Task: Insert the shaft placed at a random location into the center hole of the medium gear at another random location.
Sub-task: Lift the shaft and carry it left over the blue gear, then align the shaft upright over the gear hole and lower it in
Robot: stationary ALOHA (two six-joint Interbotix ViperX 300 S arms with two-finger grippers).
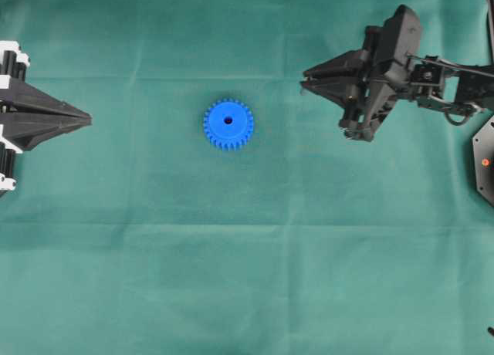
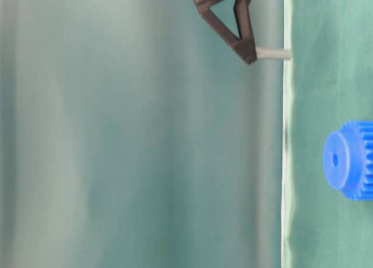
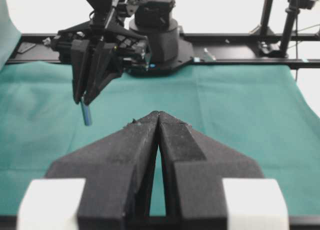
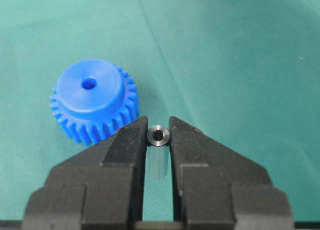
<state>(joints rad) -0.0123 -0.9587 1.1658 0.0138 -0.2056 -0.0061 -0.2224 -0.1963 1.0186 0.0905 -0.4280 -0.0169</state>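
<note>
Right fingers [image 4: 159,135] pinching shaft [image 4: 159,136] — medium gear [image 4: 92,100] nearby, left fingers [image 3: 158,121] closed

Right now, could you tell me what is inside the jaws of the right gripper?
The right gripper is shut on the shaft, a small silvery pin whose hollow end shows between the tips. Its lower length is in shadow between the jaws. The medium gear lies apart on the cloth.

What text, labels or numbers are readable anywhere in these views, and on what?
None can be read.
White marking on the right gripper near the top edge of the table-level view: cut off and blurred, unreadable.
The medium gear, the shaft and the left gripper bear no text.
</note>
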